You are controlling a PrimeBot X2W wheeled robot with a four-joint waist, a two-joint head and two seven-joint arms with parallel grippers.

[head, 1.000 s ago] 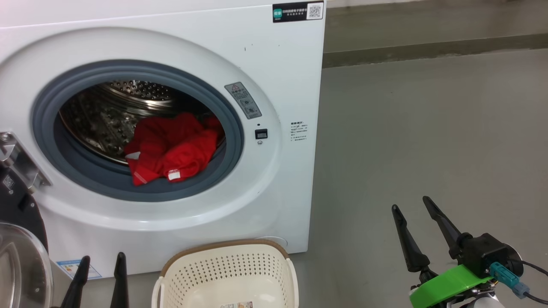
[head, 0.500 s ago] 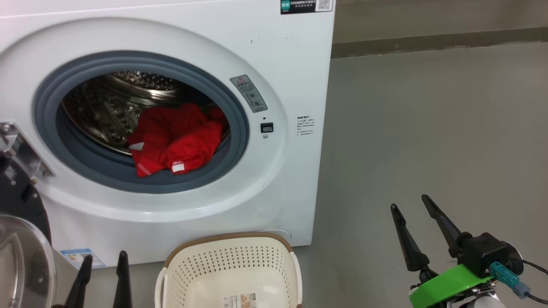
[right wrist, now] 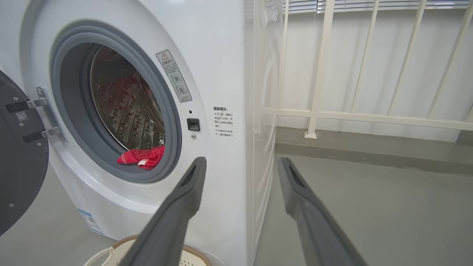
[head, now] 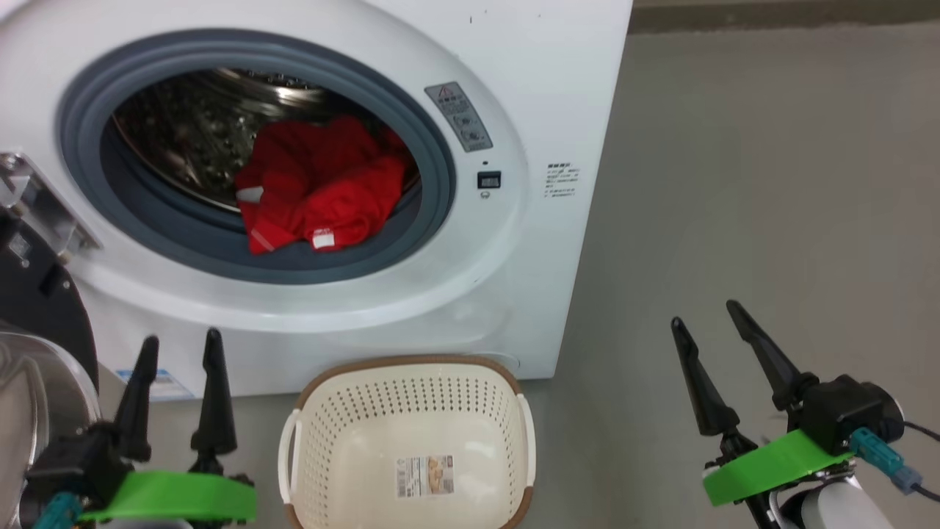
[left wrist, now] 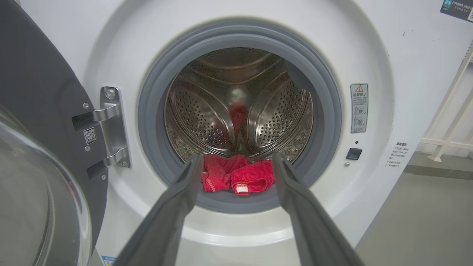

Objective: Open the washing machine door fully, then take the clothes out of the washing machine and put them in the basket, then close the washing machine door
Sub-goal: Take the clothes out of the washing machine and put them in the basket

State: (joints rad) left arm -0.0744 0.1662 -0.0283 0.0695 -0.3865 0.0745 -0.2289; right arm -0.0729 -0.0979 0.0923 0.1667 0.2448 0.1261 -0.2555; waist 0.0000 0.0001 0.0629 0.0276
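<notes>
Left gripper [head: 182, 339], fingers [head: 214, 389] spread and empty, points at the clothes [head: 316, 187] — a red heap at the front lip of the drum [head: 183, 125], against the grey ring [head: 433, 147]. Best to reach low into the heap's middle, pinch deep, lift clear of the ring, and drop into the basket [head: 411, 361] at the foot of the washing machine [head: 558, 73]. Warning sticker [head: 464, 117] beside the opening shows a red triangle — its writing too small to read

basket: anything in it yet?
Empty. The basket has a bare floor apart from a label sticker; the clothes lie inside the washing machine, near its front lip.
</notes>
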